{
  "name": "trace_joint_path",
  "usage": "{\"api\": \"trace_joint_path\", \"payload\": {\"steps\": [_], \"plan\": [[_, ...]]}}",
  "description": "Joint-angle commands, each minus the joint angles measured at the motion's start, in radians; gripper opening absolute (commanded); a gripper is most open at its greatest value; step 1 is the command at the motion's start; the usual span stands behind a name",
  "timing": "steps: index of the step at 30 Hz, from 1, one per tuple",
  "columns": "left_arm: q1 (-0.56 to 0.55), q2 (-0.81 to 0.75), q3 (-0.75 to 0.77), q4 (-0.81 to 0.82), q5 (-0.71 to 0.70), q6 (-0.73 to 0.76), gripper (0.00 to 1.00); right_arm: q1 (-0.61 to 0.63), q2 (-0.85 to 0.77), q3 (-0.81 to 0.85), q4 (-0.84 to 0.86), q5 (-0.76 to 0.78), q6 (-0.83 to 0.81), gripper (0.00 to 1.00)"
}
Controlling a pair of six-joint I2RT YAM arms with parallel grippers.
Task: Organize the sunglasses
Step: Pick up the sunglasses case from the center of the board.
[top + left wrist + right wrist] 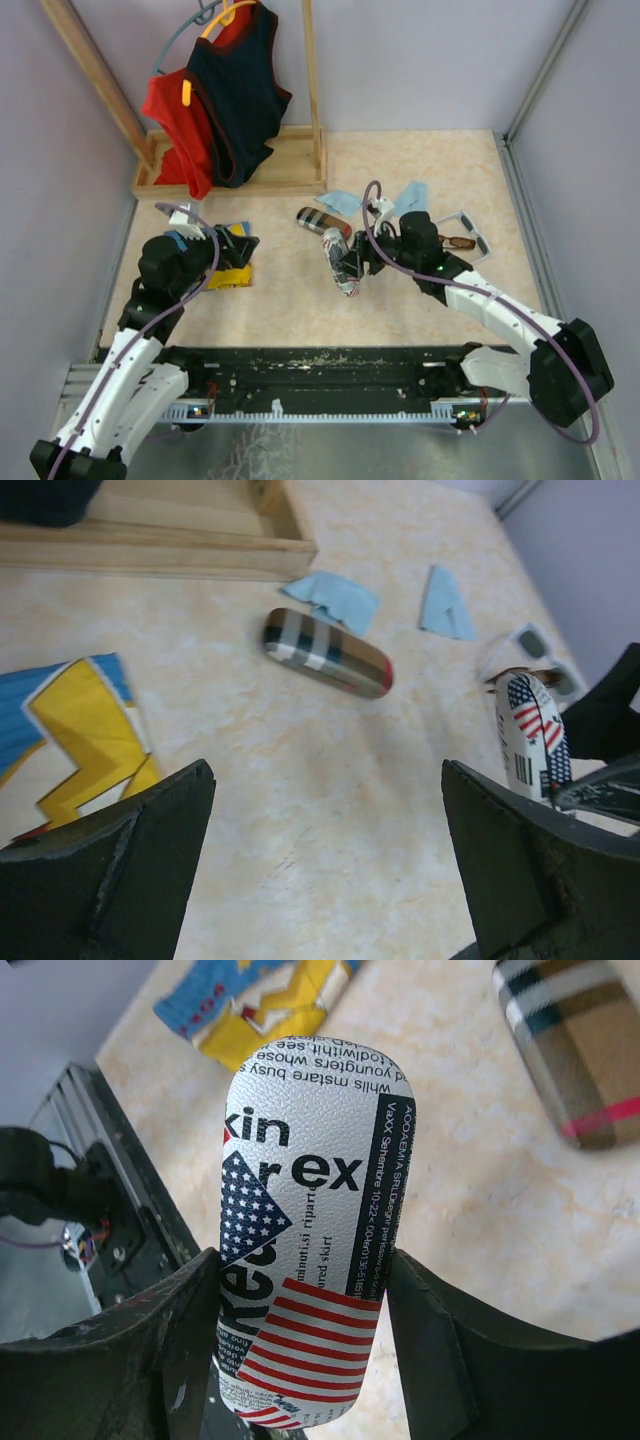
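Observation:
The white-grey sunglasses (472, 226) lie at the right of the table, with the dark brown pair (459, 242) lying inside their outline. Both show small in the left wrist view, white-grey (541, 643) and brown (517, 675). My right gripper (352, 262) is shut on the flag-print case (343, 266) and holds it near the table's middle. In the right wrist view the fingers (175, 1330) clamp the case (315, 1210) on both sides. My left gripper (236, 247) is open and empty, with bare table between its fingers (120, 850).
A plaid case (322, 222) lies behind the flag case. Two light-blue cloths (342, 203) (412, 195) lie at the back. A yellow-and-blue item (230, 270) lies under the left gripper. A wooden rack base (280, 160) with hanging clothes (225, 90) stands back left.

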Motion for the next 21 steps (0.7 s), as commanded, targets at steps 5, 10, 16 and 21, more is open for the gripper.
{"api": "trace_joint_path", "payload": {"steps": [5,10,16,21], "plan": [[0.005,-0.009,-0.041,0.346,0.298,-0.138,0.99,0.009,-0.132,0.059,0.183,0.050,0.067,0.00],[0.005,0.000,-0.018,0.431,0.443,-0.086,1.00,0.009,-0.159,0.072,0.221,0.005,0.070,0.00],[-0.004,0.018,-0.069,0.691,0.652,-0.133,1.00,0.009,-0.215,0.053,0.396,-0.151,0.117,0.00],[-0.082,0.050,-0.096,0.889,0.694,-0.182,0.99,0.010,-0.252,0.010,0.603,-0.213,0.167,0.00]]}}
